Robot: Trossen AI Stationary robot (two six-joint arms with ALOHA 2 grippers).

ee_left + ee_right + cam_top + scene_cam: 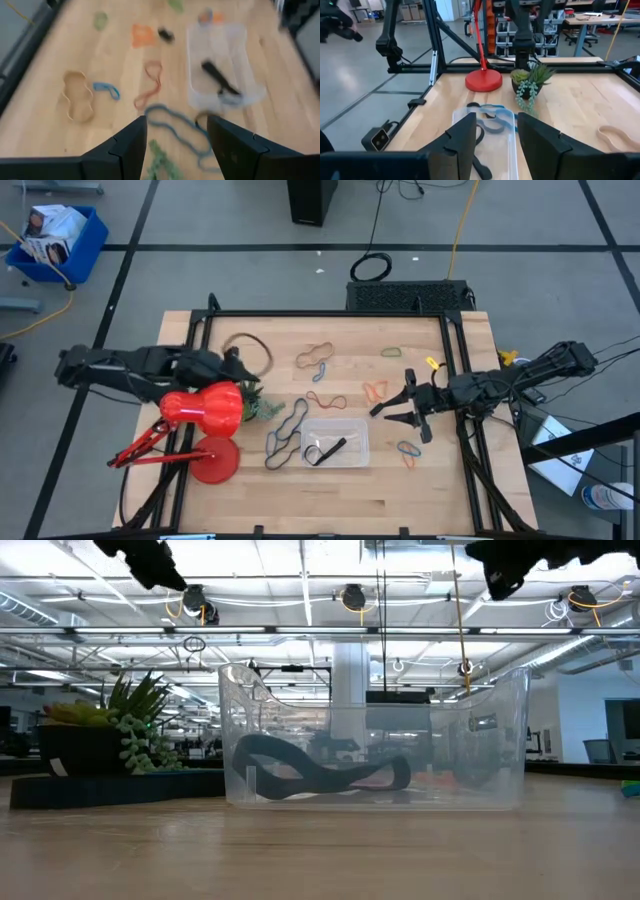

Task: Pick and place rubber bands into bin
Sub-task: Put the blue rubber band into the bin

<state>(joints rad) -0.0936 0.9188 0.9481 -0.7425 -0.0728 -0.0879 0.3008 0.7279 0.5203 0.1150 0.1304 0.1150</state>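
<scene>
The clear bin [335, 442] stands on the table's near middle with a black rubber band [325, 450] lying in it; the band also shows in the low view [320, 775]. Loose rubber bands lie flat on the wood: a tan one [318, 355], blue [320, 370], green [390, 352], orange [375, 390], red [325, 400], and a long dark one [288, 430] left of the bin. My left gripper [242, 370] hovers open above the table's left part. My right gripper [388, 412] hovers open, right of the bin.
A red desk lamp [205, 415] with its round base [212, 460] and a small potted plant [262, 408] stand at the table's left, close under my left arm. A blue-and-orange band [408, 450] lies right of the bin. A yellow piece [432, 363] lies at the right.
</scene>
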